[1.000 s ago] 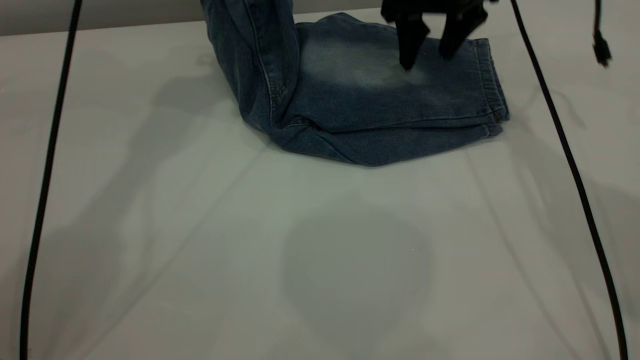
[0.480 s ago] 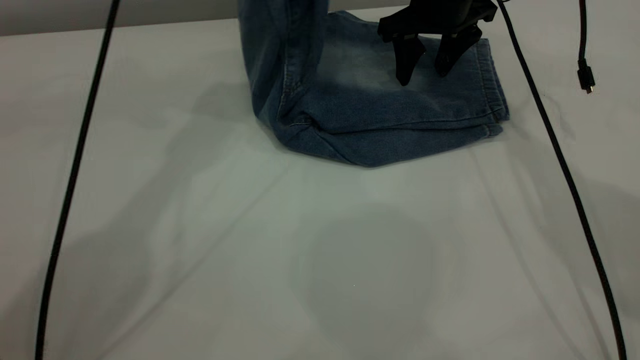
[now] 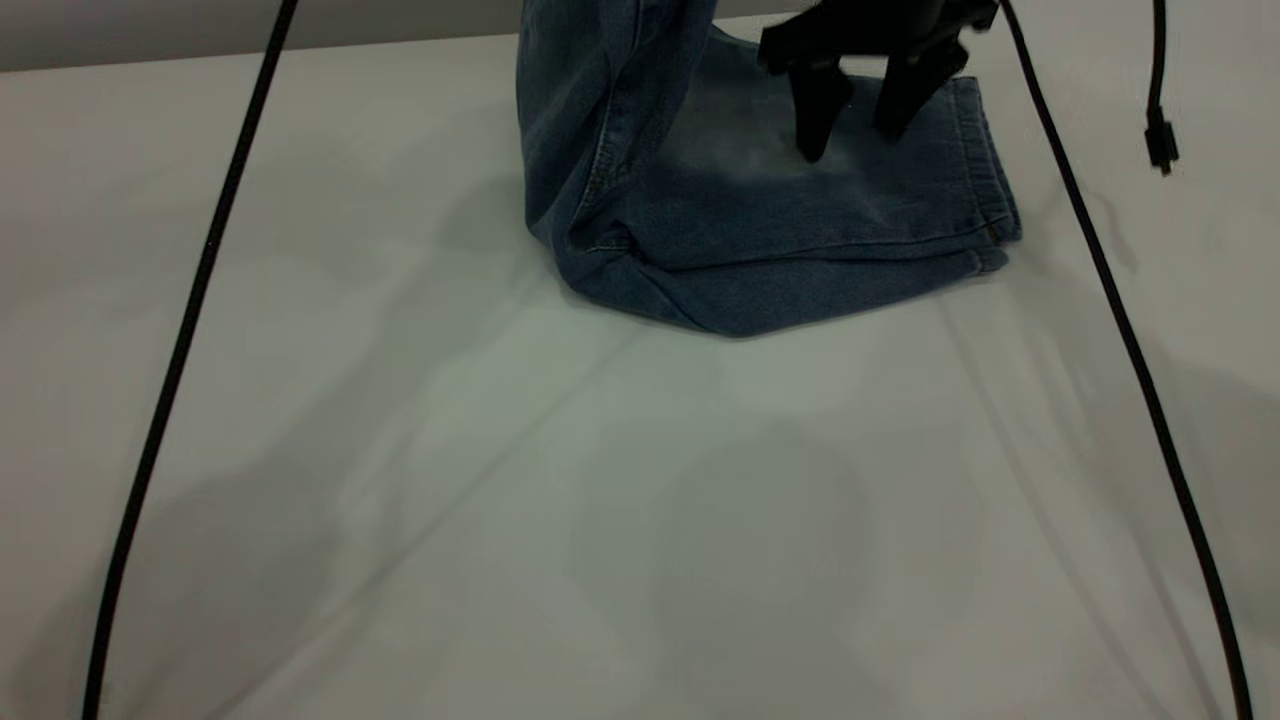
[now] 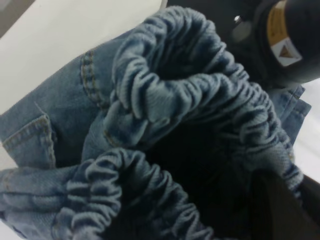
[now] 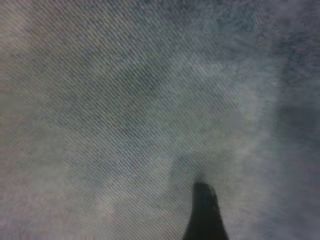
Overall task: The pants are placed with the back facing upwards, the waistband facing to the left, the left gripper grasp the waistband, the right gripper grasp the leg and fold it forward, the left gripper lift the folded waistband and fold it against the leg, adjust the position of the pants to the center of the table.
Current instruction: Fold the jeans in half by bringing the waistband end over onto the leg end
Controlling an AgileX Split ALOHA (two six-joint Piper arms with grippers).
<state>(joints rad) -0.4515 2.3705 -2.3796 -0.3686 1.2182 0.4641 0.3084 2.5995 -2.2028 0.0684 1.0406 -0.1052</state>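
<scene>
The blue denim pants (image 3: 800, 230) lie folded lengthwise at the far middle of the table (image 3: 600, 500), stitched leg hem (image 3: 985, 170) to the right. Their left end (image 3: 600, 100) is pulled up out of the exterior view's top, where the left gripper itself is out of sight. In the left wrist view the gathered waistband (image 4: 190, 95) hangs bunched from my left gripper (image 4: 245, 200), which is shut on it. My right gripper (image 3: 855, 125) is open, fingertips just above the pale faded patch of the leg (image 3: 740, 150). One fingertip (image 5: 205, 210) shows over denim (image 5: 125, 100).
A black cable (image 3: 190, 330) slants down the left side and another (image 3: 1120, 320) down the right. A loose plug (image 3: 1160, 140) dangles at the far right. The right arm's black body with a yellow label (image 4: 287, 35) shows beyond the waistband.
The lifted waistband end has swung to the right over the flat leg, and the left cable has followed it. The right gripper has stayed open over the faded patch.
</scene>
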